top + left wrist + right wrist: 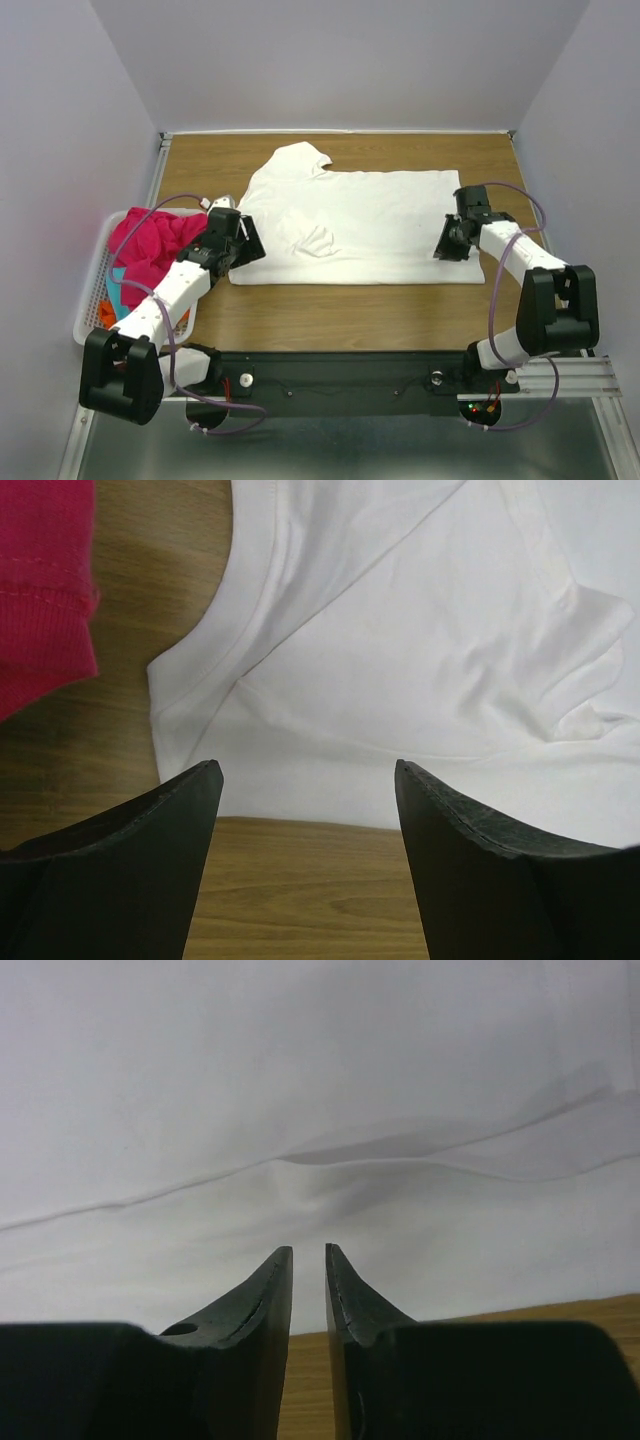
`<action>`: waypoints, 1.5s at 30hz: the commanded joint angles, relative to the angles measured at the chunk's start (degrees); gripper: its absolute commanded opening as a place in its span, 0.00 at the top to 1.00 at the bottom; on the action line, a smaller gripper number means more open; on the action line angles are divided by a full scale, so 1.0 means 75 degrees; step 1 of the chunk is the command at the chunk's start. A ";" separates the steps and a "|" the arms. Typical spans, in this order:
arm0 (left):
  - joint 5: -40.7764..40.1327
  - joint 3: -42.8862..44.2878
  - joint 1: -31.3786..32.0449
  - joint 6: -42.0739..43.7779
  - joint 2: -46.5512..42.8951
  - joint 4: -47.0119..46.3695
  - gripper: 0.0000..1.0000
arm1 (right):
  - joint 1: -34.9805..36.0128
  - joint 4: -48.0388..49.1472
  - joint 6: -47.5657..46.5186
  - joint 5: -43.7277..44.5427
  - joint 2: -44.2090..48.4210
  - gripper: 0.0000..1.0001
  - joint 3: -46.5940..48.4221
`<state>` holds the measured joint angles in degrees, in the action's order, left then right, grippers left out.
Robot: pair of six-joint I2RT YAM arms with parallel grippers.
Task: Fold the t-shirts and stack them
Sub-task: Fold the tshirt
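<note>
The large white t-shirt [350,225] lies spread flat on the wooden table, one sleeve folded in over its middle. My left gripper [243,240] is open and empty just off the shirt's near left corner; in the left wrist view the gripper [308,770] frames bare wood, with the white shirt [400,630] just beyond. My right gripper [447,243] is at the shirt's right edge; in the right wrist view the gripper [308,1250] shows only a thin slit between its fingers, with nothing in it, over the white cloth [300,1080].
A white lattice basket [90,300] stands at the left table edge. It holds a magenta-pink shirt [150,245], which spills toward my left gripper and shows in the left wrist view [40,580], a cyan shirt [118,285] and a bit of orange cloth [105,312]. Walls enclose the table.
</note>
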<state>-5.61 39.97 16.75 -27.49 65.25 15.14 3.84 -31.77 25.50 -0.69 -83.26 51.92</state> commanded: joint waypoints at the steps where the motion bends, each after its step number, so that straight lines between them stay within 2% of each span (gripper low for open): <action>1: -0.0061 -0.0184 0.0040 0.0055 -0.0110 -0.0037 0.20 | -0.0019 -0.0077 0.0034 0.0676 -0.0474 0.78 0.0167; 13: -0.0038 -0.0653 0.0040 -0.0249 -0.0240 -0.0190 0.20 | -0.0031 0.0474 -0.0235 0.1695 -0.2034 0.81 0.1618; 19: 0.0044 -0.0712 0.0040 -0.0355 -0.0146 -0.0260 0.20 | -0.0335 0.0451 -0.0271 0.1721 -0.1849 0.78 0.1796; 23: 0.0149 -0.0595 0.0040 -0.0378 0.0065 -0.0307 0.21 | -0.0920 0.0462 -0.0049 0.1523 -0.1229 0.77 0.1095; 26: 0.0267 -0.0384 0.0028 -0.0390 0.0240 -0.0331 0.21 | -0.1015 0.0462 0.0057 0.1230 -0.0640 0.77 0.0742; 31: 0.0291 -0.0126 0.0040 -0.0577 0.0697 -0.0518 0.30 | -0.1027 0.0462 0.0713 0.1028 0.0484 0.76 -0.0205; 33: 0.0162 -0.0161 0.0028 -0.0764 0.1060 -0.0553 0.35 | -0.1144 0.0474 0.0784 0.1076 0.0543 0.76 -0.0464; 37: 0.0347 -0.0569 -0.0194 -0.1104 0.1529 -0.0541 0.43 | -0.2021 0.0614 0.0843 0.0820 0.0426 0.76 -0.1202; 42: 0.0712 -0.1238 -0.0873 -0.1281 0.1320 -0.0449 0.47 | -0.2899 0.0428 0.0948 0.0690 0.0450 0.73 -0.1579; 45: 0.0933 -0.1239 -0.0956 -0.1397 0.0945 -0.0156 0.51 | -0.3473 0.0252 0.1193 0.0245 0.0403 0.73 -0.1929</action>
<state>0.27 33.04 10.94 -36.62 74.04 8.47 -17.78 -27.92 32.49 2.63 -79.92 40.69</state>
